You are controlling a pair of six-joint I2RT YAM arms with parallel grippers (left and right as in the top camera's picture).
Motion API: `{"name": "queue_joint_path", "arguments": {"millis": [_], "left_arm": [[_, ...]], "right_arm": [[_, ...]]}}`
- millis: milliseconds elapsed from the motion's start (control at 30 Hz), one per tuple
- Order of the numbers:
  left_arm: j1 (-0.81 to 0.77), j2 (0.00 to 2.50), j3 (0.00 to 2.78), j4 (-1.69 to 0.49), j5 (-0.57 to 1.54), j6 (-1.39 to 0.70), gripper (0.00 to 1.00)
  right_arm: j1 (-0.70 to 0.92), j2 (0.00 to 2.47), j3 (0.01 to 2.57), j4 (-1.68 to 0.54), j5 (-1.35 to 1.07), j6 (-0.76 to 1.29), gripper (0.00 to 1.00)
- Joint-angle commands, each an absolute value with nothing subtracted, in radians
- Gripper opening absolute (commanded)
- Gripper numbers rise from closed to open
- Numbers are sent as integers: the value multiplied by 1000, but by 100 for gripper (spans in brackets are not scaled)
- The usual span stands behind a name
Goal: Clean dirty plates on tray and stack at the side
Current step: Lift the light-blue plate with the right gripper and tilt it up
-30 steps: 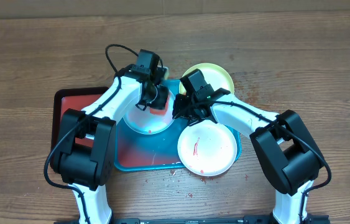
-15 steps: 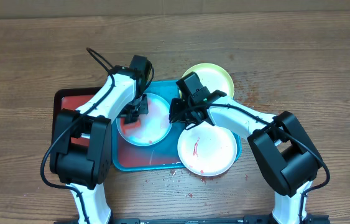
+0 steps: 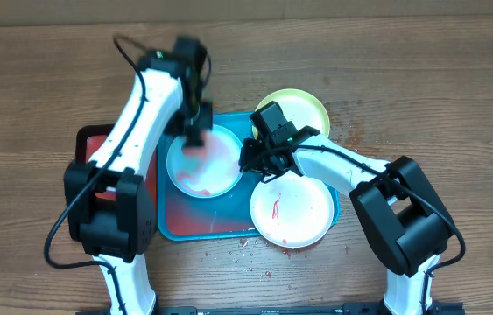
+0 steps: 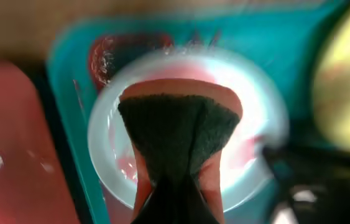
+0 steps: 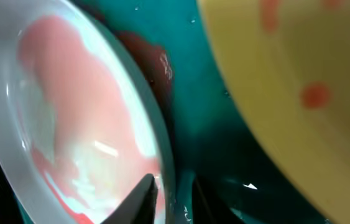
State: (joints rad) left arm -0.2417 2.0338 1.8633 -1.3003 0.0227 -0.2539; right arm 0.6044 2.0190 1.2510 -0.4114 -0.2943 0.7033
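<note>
The pale blue plate [image 3: 204, 166] lies on the turquoise tray [image 3: 176, 226], smeared pink [image 5: 63, 118]. My left gripper [image 3: 195, 129] hangs blurred over the plate's far edge, shut on a dark green and orange sponge [image 4: 178, 134]. My right gripper [image 3: 250, 162] straddles the plate's right rim [image 5: 162, 155], jaws slightly open, with a small gap on the outer side. The white plate [image 3: 292, 210], streaked red, overlaps the tray's near right corner. Behind the right gripper the yellow-green plate [image 3: 306, 107] rests at the tray's far right, spotted red [image 5: 314, 96].
A dark red black-rimmed tray [image 3: 97, 144] sits left of the turquoise tray, partly under it. Red sauce spots [image 3: 255, 241] dot the wooden table near the front. The two arms reach close together over the tray.
My left arm has swung outward and away, carrying the sponge from the plate's left side to its far edge. My right jaws have loosened on the plate's rim.
</note>
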Motion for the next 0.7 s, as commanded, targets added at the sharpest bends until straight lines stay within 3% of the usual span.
{"name": "queue_joint_path", "arguments": {"millis": [0, 67, 133, 433, 667], "left_arm": [[-223, 2027, 1998, -1343, 49, -229, 4], [-216, 2027, 2027, -1363, 49, -229, 4], [-212, 2027, 2034, -1378, 49, -229, 4], [-207, 2027, 2030, -1439, 19, -228, 4], [-204, 2027, 2030, -1441, 15, -228, 4]], "right_arm": [[634, 2011, 1264, -413, -236, 708, 23], [645, 2011, 1263, -408, -221, 709, 22], [648, 2011, 1264, -402, -218, 711, 4], [648, 1963, 1267, -408, -214, 698, 4], [684, 1796, 1284, -515, 70, 646, 4]]}}
